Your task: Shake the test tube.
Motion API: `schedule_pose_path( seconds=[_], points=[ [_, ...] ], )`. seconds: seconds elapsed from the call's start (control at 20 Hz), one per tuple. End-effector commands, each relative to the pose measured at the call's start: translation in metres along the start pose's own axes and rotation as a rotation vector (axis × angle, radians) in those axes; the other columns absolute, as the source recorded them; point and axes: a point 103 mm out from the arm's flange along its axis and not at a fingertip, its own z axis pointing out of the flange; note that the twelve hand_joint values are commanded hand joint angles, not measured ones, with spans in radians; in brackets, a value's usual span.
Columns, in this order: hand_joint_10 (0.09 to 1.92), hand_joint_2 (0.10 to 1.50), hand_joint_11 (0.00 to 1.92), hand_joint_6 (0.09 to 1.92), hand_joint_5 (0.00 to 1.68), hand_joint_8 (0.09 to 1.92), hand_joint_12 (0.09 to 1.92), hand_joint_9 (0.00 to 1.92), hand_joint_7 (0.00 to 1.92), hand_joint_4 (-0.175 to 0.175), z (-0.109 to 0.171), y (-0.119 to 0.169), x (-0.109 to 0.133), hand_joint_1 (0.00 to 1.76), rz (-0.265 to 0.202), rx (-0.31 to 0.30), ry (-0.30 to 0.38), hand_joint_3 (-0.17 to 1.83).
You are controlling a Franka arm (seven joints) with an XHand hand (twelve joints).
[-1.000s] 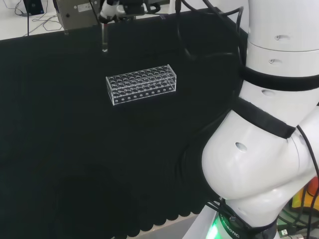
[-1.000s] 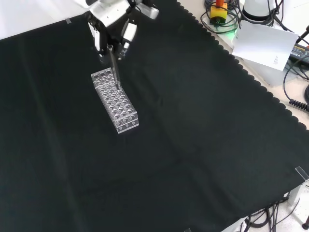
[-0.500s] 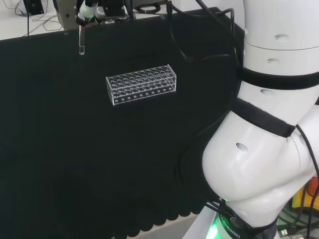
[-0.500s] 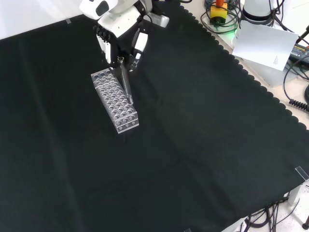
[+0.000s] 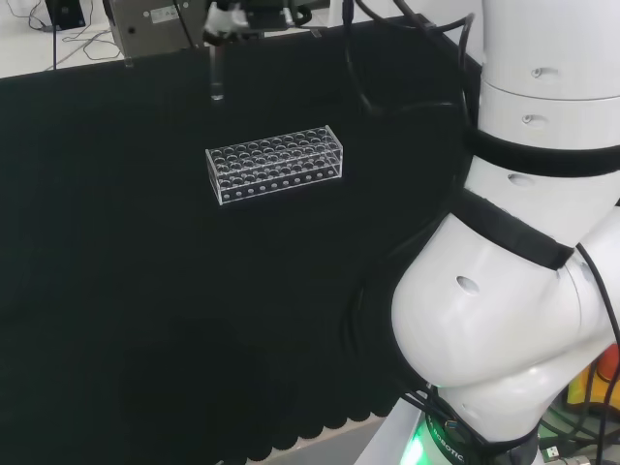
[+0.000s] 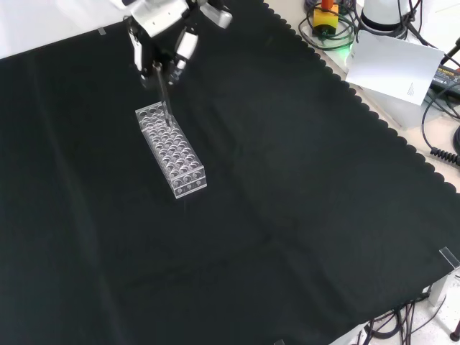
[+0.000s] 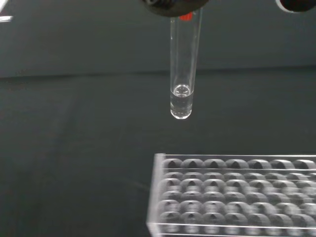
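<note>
The hand (image 6: 159, 32) has its fingers curled round the top of the test tube (image 6: 162, 92), holding it upright in the air near the cloth's (image 6: 302, 187) far edge in the head view. The tube hangs above the clear rack (image 5: 275, 163), apart from it, with a little clear liquid at its bottom.

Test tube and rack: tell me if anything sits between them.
Nothing visible does. The hand holds the tube upright in the air, its bottom clear of the rack, with only air between.
</note>
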Motion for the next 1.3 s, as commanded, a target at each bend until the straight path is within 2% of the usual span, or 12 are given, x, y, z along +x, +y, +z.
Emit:
schedule_pose_path(
  seconds=[0.05, 0.4, 0.55, 0.65, 0.8, 0.9, 1.15, 1.3],
  points=[
    [0.37, 1.05, 1.37, 0.33, 1.38, 0.59, 0.79, 1.68, 1.68, -0.175, -0.008, -0.007, -0.082, 1.23, 0.160, -0.014, -0.086, -0.17],
    [0.37, 1.05, 1.37, 0.33, 1.38, 0.59, 0.78, 1.68, 1.68, -0.175, -0.026, -0.015, -0.149, 1.23, 0.302, -0.021, -0.168, -0.17],
    [0.37, 1.05, 1.37, 0.33, 1.38, 0.59, 0.78, 1.68, 1.68, -0.175, -0.032, -0.015, -0.163, 1.23, 0.337, -0.029, -0.186, -0.17],
    [0.37, 1.05, 1.37, 0.33, 1.38, 0.59, 0.78, 1.68, 1.68, -0.175, -0.034, -0.013, -0.165, 1.23, 0.343, -0.034, -0.185, -0.17],
    [0.37, 1.05, 1.37, 0.33, 1.38, 0.60, 0.78, 1.68, 1.68, -0.175, -0.033, -0.009, -0.158, 1.23, 0.329, -0.033, -0.175, -0.17],
    [0.37, 1.05, 1.37, 0.33, 1.38, 0.60, 0.78, 1.68, 1.68, -0.175, -0.029, -0.006, -0.146, 1.23, 0.299, -0.027, -0.164, -0.17],
    [0.37, 1.05, 1.37, 0.33, 1.38, 0.60, 0.78, 1.68, 1.68, -0.175, -0.016, 0.006, -0.100, 1.23, 0.198, -0.014, -0.120, -0.17],
    [0.37, 1.05, 1.37, 0.33, 1.38, 0.60, 0.78, 1.68, 1.68, -0.175, -0.010, 0.012, -0.062, 1.23, 0.105, -0.008, -0.109, -0.17]
  ],
)
